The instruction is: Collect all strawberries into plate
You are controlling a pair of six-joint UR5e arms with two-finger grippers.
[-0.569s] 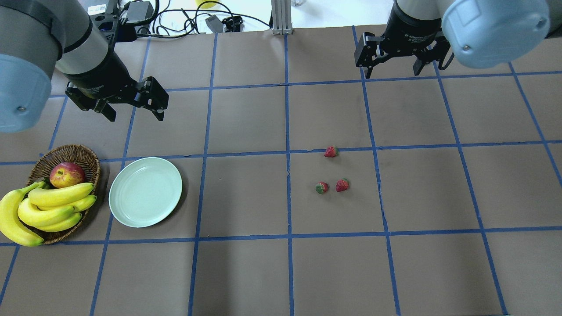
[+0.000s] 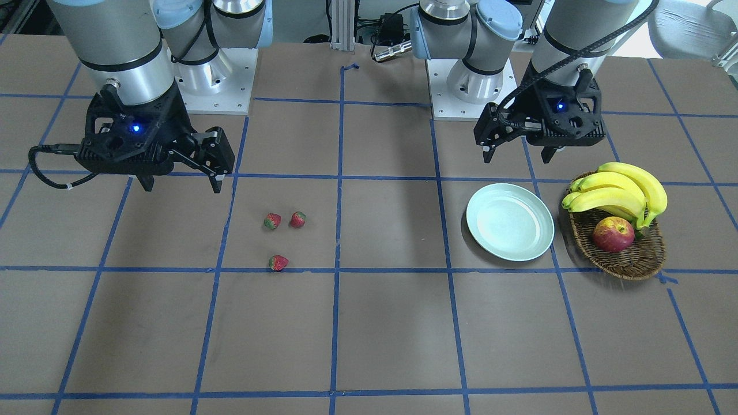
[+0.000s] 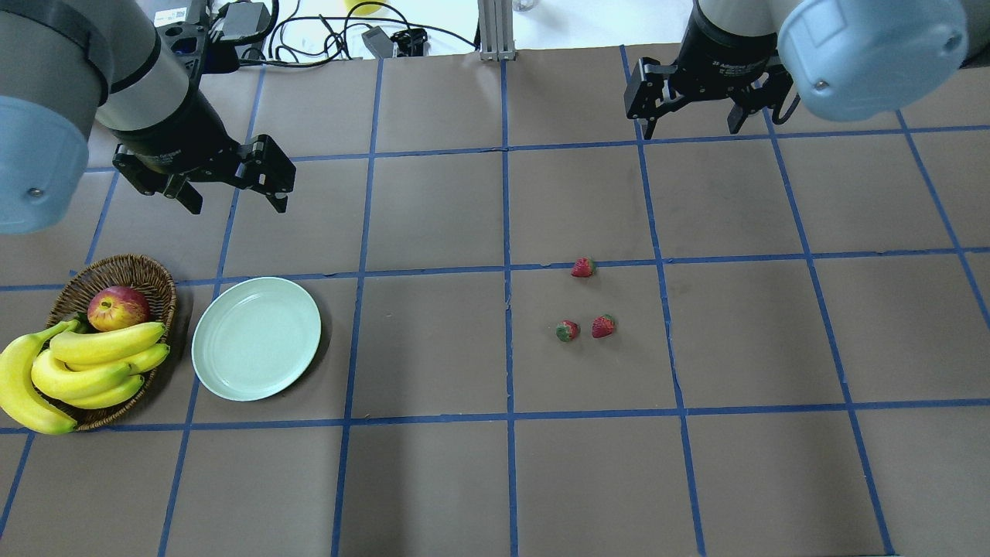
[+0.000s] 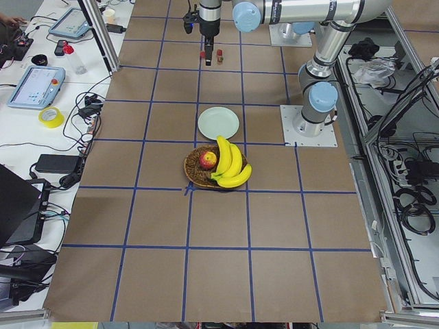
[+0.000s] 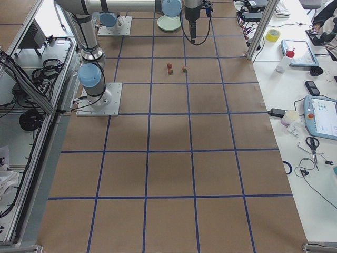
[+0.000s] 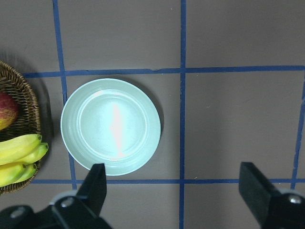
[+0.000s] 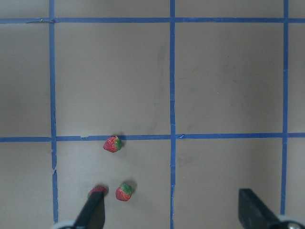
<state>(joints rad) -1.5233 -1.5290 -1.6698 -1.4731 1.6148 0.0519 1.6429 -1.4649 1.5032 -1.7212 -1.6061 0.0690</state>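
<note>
We read no text, number or brand anywhere. Small white print [image 3: 727, 68] on the body of the right gripper [image 3: 691, 126], upper right of the overhead view, is too fine to make out. A white sticker [image 3: 172, 15] at upper left is blurred too.

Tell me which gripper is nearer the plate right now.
The left. The left gripper hangs open just past the plate's far edge; the right gripper is far off on the other side, beyond the strawberries.
</note>
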